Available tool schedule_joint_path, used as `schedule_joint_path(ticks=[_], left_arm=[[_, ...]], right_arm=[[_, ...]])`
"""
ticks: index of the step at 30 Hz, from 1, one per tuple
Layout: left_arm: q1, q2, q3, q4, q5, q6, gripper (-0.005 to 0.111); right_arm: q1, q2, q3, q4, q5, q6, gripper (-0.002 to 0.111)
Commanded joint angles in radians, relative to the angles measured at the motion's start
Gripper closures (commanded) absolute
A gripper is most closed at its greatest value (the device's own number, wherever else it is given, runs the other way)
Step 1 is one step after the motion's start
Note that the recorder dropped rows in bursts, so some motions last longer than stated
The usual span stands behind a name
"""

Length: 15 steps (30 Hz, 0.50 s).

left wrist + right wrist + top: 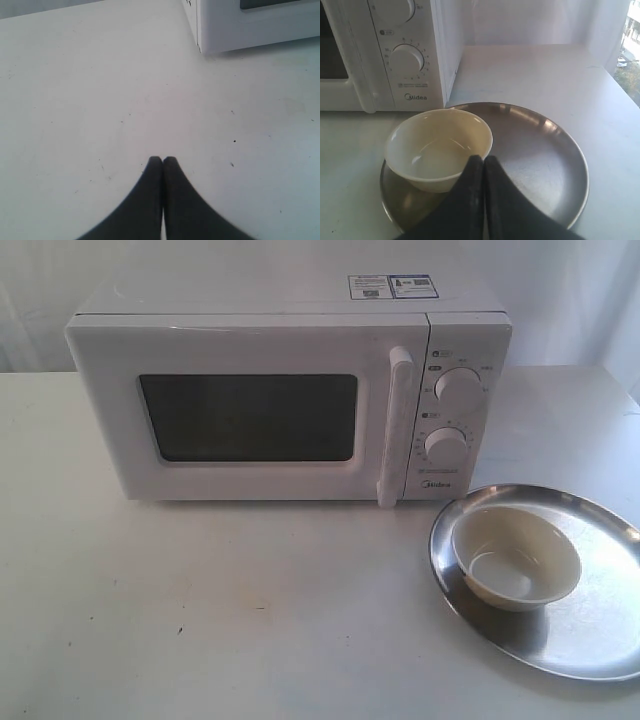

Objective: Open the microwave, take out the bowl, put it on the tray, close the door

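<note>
The white microwave (290, 390) stands at the back of the table with its door (250, 415) shut flat and the tall bar handle (397, 425) beside the two knobs. The cream-white bowl (515, 557) rests upright on the left part of the silver tray (590, 620), to the microwave's front right; both show again in the right wrist view as the bowl (437, 147) on the tray (540, 160). My right gripper (483, 159) is shut and empty, held back in front of the tray, short of it and the bowl. My left gripper (162, 160) is shut and empty above bare table, with the microwave's corner (225, 30) ahead. Neither gripper appears in the exterior view.
The white table (200, 620) stretches wide in front of the microwave. Its right edge (620, 95) runs close past the tray. A pale wall or curtain stands behind the microwave.
</note>
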Motion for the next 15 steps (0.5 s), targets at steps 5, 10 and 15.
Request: schedule_joint_path(ticks=[5,10,15], left_arm=[[-0.004,-0.002,-0.002,-0.007,-0.001,-0.003,0.107],[-0.004,-0.002,-0.002,-0.007,-0.001,-0.003,0.107],[-0.004,-0.002,-0.002,-0.007,-0.001,-0.003,0.107]], right_arm=[[-0.008,-0.006,0.002,-0.007,-0.007,0.006,0.108],[-0.008,-0.006,0.002,-0.007,-0.005,0.0,0.108],[-0.008,-0.006,0.002,-0.007,-0.005,0.0,0.108]])
